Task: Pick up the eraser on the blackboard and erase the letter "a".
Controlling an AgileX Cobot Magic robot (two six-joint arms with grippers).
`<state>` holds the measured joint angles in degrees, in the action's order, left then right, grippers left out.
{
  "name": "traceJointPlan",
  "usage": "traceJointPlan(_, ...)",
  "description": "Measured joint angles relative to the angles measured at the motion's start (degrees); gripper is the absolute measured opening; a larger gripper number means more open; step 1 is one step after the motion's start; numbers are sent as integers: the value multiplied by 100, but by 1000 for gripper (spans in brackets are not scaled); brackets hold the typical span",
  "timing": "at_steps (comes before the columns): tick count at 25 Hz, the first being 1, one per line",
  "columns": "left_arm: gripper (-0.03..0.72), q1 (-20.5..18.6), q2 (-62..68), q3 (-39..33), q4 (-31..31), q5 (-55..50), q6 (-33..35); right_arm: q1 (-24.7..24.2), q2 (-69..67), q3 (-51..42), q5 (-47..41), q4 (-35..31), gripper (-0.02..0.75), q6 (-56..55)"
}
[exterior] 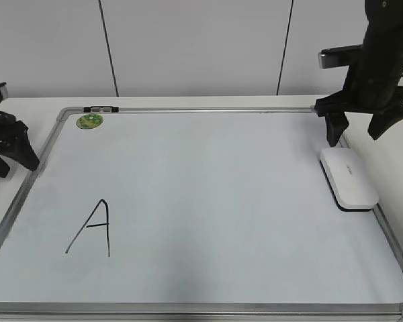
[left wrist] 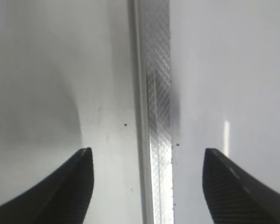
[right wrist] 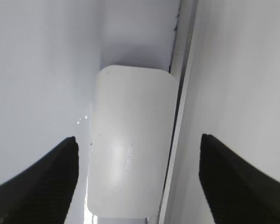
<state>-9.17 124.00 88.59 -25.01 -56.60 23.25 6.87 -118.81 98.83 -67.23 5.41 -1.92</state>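
The step in hand is judged to be the approach to the eraser [exterior: 348, 177], which is not yet gripped. The right pincer [exterior: 360, 129] is held above the eraser's far end, its jaws spread wide and nothing between them. In the right wrist view the eraser [right wrist: 130, 144] is seen directly below and between the two jaws, with clear space on either side, and its long axis runs away from the pincer. It lies flat on the blackboard [exterior: 208, 194], tight against the metal frame [right wrist: 181, 93] on the pincer's right-hand side.

The next move is judged to call for a straight descent until the jaws pass the eraser's long sides, then a closing. Because the frame sits just beside the eraser, the right-hand jaw would have to be set down on or beyond that rail, so care is needed there.

The left pincer [exterior: 3, 151] is held over the opposite edge of the board, jaws spread and empty, with the frame [left wrist: 154, 140] between them and the desk [left wrist: 51, 70] beside it.

A large capital "A" [exterior: 93, 227] is drawn well away from the right pincer, toward the left pincer's side; no small cursive "a" can be made out.
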Motion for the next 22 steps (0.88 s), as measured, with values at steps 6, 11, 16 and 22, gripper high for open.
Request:
traceJointPlan(6, 546, 0, -684, 0, -34, -248, 0, 0, 504, 46, -234, -96, 596, 192)
traceJointPlan(11, 545, 0, -1267, 0, -55, -746, 0, 0, 887, 46, -270, -288, 596, 302)
traceJointPlan(16, 545, 0, -1875, -8, 0, -1238, -158, 0, 1406, 46, -307, -541, 594, 376)
traceJointPlan(22, 545, 0, -2816, -8, 513, -1348, -628, 0, 2185, 46, -384, -571, 594, 459)
